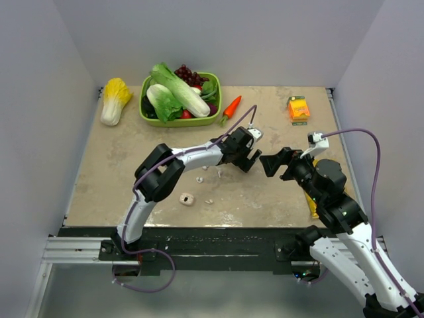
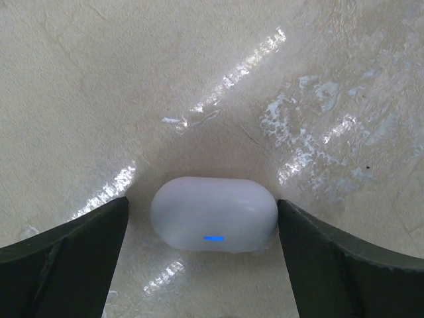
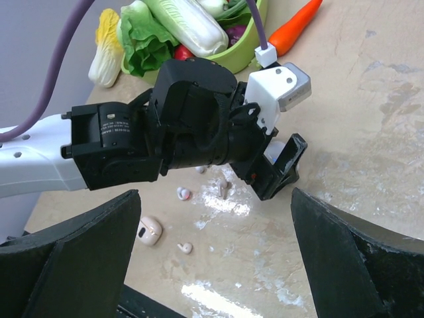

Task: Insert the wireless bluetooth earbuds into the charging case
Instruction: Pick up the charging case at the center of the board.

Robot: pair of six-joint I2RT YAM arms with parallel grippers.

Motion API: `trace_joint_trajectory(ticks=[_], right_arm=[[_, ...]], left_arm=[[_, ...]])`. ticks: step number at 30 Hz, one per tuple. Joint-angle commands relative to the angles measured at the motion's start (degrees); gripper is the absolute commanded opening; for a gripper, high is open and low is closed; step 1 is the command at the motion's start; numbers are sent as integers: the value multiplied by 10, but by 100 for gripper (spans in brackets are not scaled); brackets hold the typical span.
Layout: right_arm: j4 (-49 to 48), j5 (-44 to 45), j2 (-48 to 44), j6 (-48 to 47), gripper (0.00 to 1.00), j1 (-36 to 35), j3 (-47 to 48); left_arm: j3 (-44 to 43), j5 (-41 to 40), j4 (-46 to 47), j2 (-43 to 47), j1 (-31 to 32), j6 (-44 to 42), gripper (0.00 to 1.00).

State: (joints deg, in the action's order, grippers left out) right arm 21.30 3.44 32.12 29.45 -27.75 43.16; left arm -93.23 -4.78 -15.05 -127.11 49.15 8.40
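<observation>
The left fingers [image 2: 79,252], spread wide and holding nothing, straddle a white capsule [image 2: 213,213] with a blue light on the desk [image 1: 132,146], its long axis spanning the gap. The cream charging case [image 1: 187,198] and loose earbuds [image 1: 209,201] lie nearer the left arm's base. The right fingers [image 3: 86,252] hang wide open, empty.

Top ext: looks down from high behind arm bases over whole table [image 1: 278,192]; L wrist: points down at a slant, v. close to table, btwn own fingers [image 2: 66,265]; R wrist: faces low across table at left gripper [image 3: 275,165], also seen from top.
</observation>
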Motion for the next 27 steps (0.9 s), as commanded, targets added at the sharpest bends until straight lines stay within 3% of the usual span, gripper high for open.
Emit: trace_joint_trajectory(ticks=[1,4,7,10,12,14,18,24,27], right_arm=[[-4,2,-12,5,98,0,2],[1,5,-18,5,98,-1,2],[4,9,-24,5,98,0,2],[7,9,-27,5,98,0,2],[8,8,-26,6,98,-1,2],[8,9,-26,6,98,-1,2],[7,8,-25,8,98,0,0],[6,8,-25,6,98,0,0],[8,8,-25,6,98,1,3]], left_arm=[[2,-23,-28,-28,10,13,97],[0,-30,-31,-30,13,13,91],[3,-29,-31,-27,13,14,80],[9,-28,-31,-22,14,15,77],[11,-28,-31,-20,14,17,78],[16,-32,-31,-16,14,19,88],[21,-44,-34,-11,15,23,95],[28,-38,-33,-8,14,25,91],[32,-36,-37,-7,15,24,84]])
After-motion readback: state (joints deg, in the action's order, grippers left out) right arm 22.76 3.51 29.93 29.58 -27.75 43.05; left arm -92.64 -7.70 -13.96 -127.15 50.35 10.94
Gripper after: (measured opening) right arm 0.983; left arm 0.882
